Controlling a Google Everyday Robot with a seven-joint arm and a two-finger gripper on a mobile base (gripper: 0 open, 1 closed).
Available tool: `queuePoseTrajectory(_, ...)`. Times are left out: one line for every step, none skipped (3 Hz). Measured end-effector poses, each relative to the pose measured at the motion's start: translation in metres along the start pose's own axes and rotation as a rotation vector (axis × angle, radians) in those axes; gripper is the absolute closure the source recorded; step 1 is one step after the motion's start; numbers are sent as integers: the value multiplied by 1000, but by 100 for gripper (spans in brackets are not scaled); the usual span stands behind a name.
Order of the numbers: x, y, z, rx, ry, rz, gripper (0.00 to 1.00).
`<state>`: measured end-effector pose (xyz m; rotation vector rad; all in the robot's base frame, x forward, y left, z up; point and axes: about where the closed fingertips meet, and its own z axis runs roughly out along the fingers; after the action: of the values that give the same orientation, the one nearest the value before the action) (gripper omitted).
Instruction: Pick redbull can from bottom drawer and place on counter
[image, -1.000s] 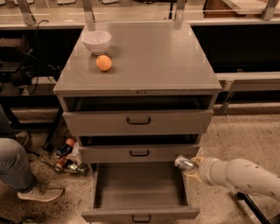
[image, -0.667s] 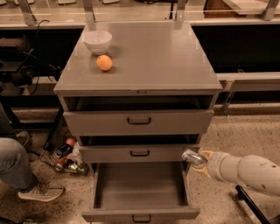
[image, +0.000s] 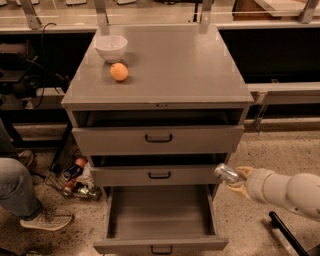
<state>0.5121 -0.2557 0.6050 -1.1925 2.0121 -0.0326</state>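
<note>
Arm: single pale arm (image: 292, 192) enters from the right edge, forearm near level, rising slightly toward the left.
Wrist: in line with the forearm.
Gripper: gripper (image: 233, 179) sits at lower right, above and just right of the bottom drawer (image: 160, 212).
Fingers: tan fingers (image: 246, 171) point left, clamped around the redbull can (image: 226, 173); contact points partly hidden, apparently one above, one below.

Robot lab here: speckled floor (image: 265, 150) below the gripper (image: 234, 178), which clamps the redbull can (image: 226, 173); metal-posted bench (image: 150, 19) far behind the jaws, cables (image: 46, 47) off left.
</note>
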Motion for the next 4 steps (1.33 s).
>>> queuePoseTrajectory(-36,-48,-74,76,-60,-29,100)
queuePoseTrajectory(-61,-76,-117,112,-84,-58,100)
queuePoseTrajectory(-61,-76,-117,112,-84,-58,100)
queuePoseTrajectory(-81,-96,-131,103,-121,-85,100)
